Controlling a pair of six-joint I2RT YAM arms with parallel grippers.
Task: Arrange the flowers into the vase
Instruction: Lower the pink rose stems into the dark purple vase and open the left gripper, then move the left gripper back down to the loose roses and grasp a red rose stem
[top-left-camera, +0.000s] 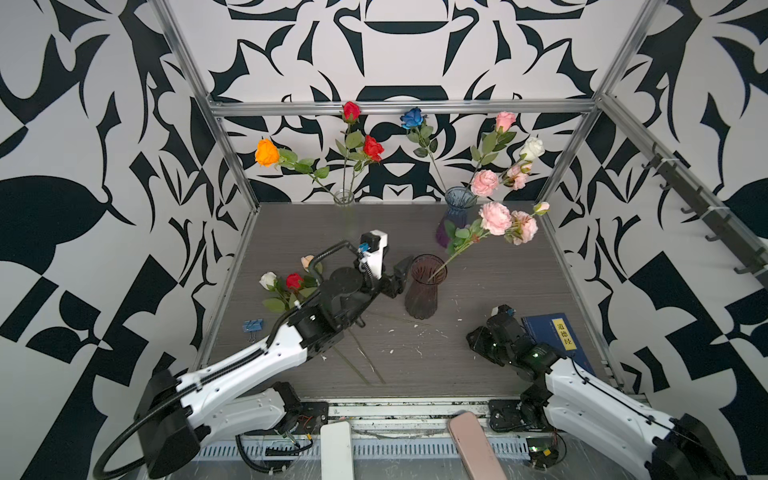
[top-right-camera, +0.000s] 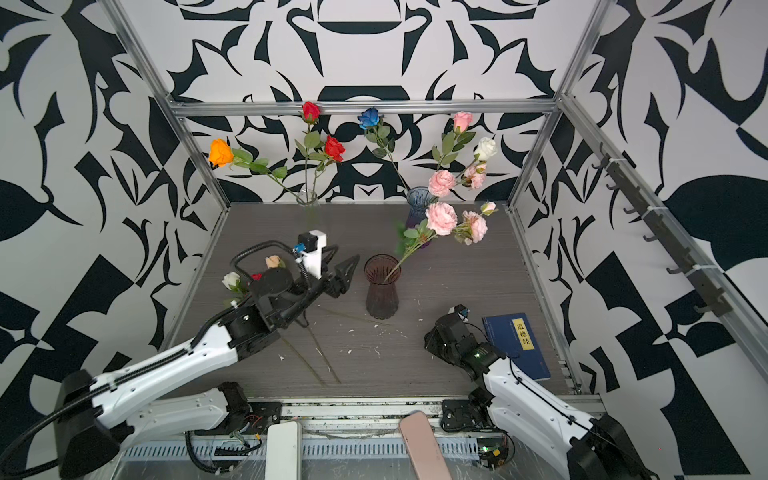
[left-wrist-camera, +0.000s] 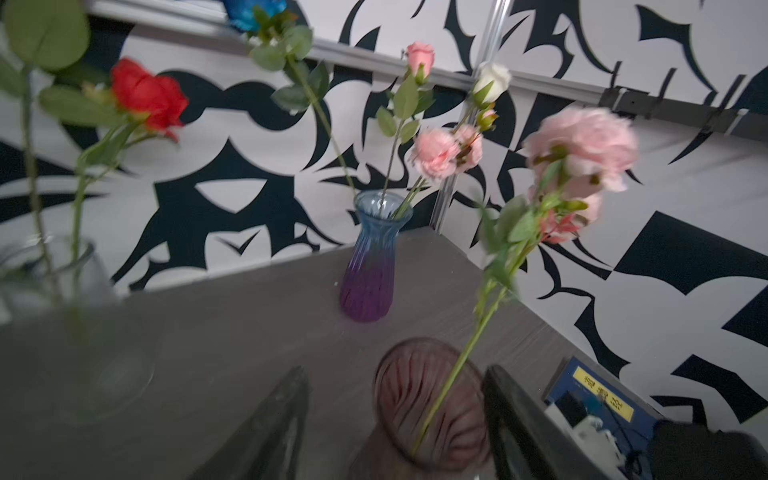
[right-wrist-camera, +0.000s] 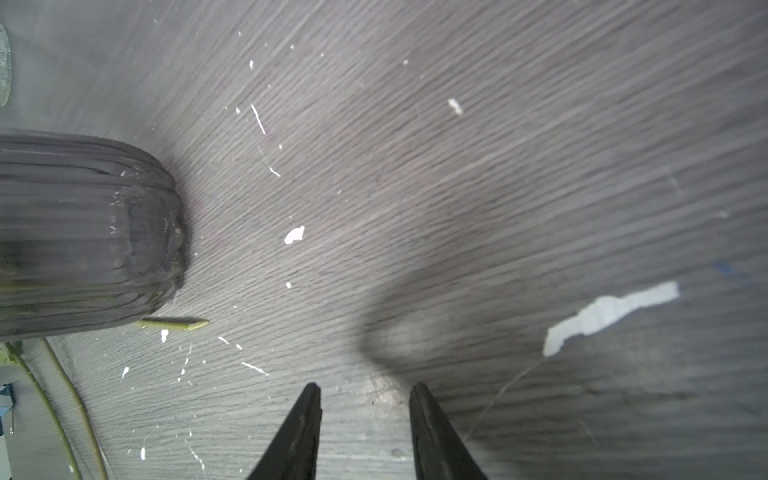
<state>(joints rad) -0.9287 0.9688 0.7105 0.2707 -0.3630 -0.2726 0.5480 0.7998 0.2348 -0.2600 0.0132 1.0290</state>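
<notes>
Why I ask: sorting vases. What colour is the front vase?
Smoky reddish-brown vase, best in a top view.

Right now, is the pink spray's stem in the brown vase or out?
In. The pink spray has its stem passing down through the mouth of the brown vase; the left gripper near it is open, holding nothing.

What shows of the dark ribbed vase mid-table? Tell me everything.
The dark ribbed vase looks like reddish-brown see-through glass, with a flared round rim, a narrower neck and a wider base. It stands upright on the grey tabletop. One pink flower spray leans in it, its stem against the rim. The open left gripper is close beside it, not touching.
</notes>
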